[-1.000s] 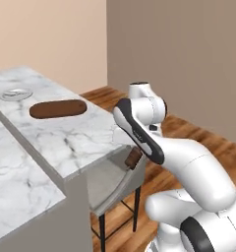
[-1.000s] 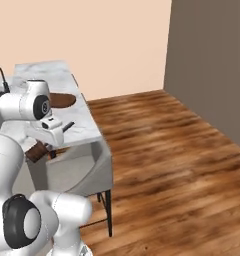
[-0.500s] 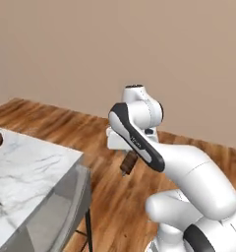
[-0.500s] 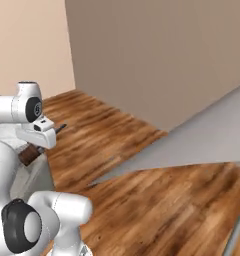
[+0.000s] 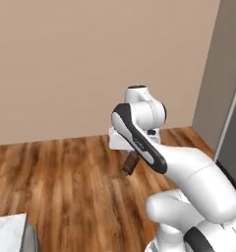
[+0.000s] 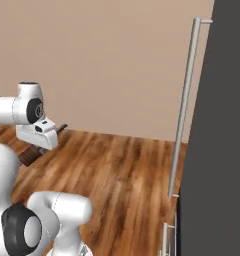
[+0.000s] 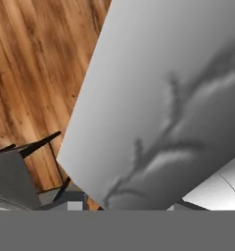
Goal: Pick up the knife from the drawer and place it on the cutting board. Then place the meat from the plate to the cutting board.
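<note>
At frame centre in the left base view, the pincer (image 5: 131, 158) grips the knife (image 5: 129, 165); carrying it to the cutting board remains, then the meat.

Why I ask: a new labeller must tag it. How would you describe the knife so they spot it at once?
Start at the white robot arm above the brown wooden plank floor. Under its white hand, the claw grips a small knife that hangs at a slant. Its dark reddish-brown handle sets it apart from the white arm and paler floor.
</note>
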